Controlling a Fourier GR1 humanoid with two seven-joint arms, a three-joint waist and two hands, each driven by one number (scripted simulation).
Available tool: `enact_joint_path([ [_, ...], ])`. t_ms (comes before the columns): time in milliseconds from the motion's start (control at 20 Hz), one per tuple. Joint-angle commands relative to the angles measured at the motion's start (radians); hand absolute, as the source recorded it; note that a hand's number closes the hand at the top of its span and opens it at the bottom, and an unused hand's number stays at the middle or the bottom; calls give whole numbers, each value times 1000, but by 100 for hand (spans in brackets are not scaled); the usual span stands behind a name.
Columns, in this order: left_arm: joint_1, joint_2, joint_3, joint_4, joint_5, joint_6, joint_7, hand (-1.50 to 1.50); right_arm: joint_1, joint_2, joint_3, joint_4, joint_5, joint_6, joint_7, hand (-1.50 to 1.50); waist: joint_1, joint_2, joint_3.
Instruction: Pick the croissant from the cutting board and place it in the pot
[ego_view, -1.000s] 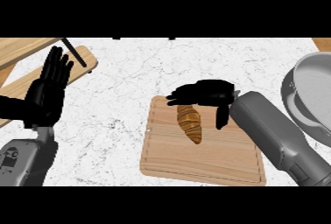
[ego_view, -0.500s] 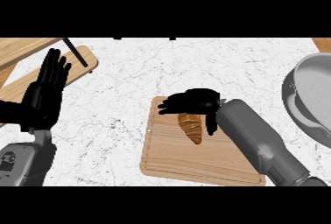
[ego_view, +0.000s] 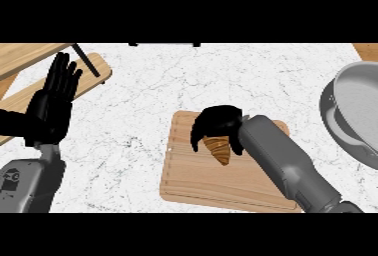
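Wooden cutting board (ego_view: 214, 187) sits in the middle of the white marble table (ego_view: 221, 75), and the croissant (ego_view: 219, 150) is on it, toward the far half. The right hand (ego_view: 218, 122) is draped over the pastry's far end with its fingers curled down around it, so I'd call that clamped on the croissant, though only the tapered near end pokes out from under the black fingers and I can't see how much of it is really caught.

That's my worry from here. A croissant is soft and flaky and narrows toward the tip, so if the fingers only have the one end, the free end could swing or the whole thing could slide out on the way up. It also looks like it hasn't left the board, so the lift is yet to come, as far as I can judge.

Next thing: the pot (ego_view: 354, 115) is off at the right edge, well apart from the board and partly cut off by the view. Getting there means going up and over the rim; come in too low and the croissant or the fingers could clip the metal wall and knock it loose.

As for what's in the pot, the part I can see is just bare grey inside, nothing in it.

Left hand (ego_view: 52, 105) is resting open at the left side, fingers up, near some pale wooden planks (ego_view: 29, 57).
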Motion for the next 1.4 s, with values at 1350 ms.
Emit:
enact_joint_path([
  [1350, 50, -9, 27, -46, -31, 6, 6, 0, -44, -152, -632, -69, 51, -435, 1186, 150, -35, 6, -4],
])
